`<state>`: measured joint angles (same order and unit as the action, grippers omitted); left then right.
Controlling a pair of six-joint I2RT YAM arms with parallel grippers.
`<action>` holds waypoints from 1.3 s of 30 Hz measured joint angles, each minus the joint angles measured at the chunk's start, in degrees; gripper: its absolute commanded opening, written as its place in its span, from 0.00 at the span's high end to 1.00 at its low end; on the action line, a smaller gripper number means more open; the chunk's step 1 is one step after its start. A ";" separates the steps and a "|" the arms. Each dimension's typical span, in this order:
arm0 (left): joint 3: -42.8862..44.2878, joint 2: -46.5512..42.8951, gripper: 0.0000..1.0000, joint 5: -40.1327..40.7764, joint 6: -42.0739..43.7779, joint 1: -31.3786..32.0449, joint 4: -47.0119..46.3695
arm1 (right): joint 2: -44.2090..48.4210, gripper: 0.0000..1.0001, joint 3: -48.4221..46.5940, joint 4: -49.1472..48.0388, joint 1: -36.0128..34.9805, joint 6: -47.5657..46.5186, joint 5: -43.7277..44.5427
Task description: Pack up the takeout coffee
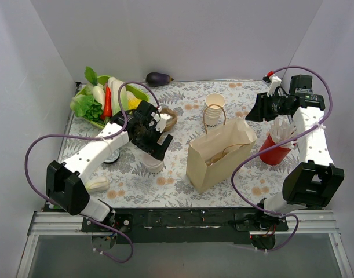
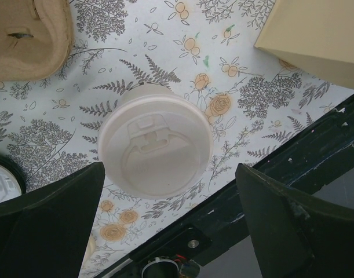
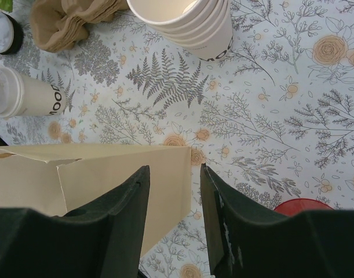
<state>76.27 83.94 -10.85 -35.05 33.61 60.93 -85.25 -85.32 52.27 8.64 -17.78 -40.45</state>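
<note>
Jaws of the left gripper (image 2: 170, 174) wide open over the cream-white lidded paper cup (image 2: 155, 139); right gripper (image 3: 172, 174) jaws part-open, empty. Judged: pre-grasp; next, lower squarely and close.

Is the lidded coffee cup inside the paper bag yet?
No: the cup stands on the table, outside the bag, which sits off to one side.

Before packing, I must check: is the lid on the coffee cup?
On: a white lid covers the whole top of the upright takeout coffee.
</note>
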 measured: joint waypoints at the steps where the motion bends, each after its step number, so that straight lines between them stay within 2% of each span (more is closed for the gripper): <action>1: 0.00 0.20 0.02 0.24 -0.11 0.00 -0.07 | 0.04 0.52 0.00 0.02 0.00 0.00 0.02; 22: -0.81 2.23 0.02 2.93 -0.31 1.57 -1.53 | 0.48 0.51 0.66 -0.31 0.00 -0.22 1.01; 36: -1.18 3.19 0.09 5.16 1.20 3.69 -2.49 | 1.31 0.51 1.55 -0.39 0.00 -0.39 1.42; 39: -1.55 3.19 0.14 5.49 1.97 4.00 -2.45 | 1.33 0.51 1.62 -0.46 0.00 -0.39 1.51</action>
<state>74.72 87.13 -5.37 -33.08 37.60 58.48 -83.92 -83.70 51.81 8.64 -18.17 -38.94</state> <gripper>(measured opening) 0.904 0.489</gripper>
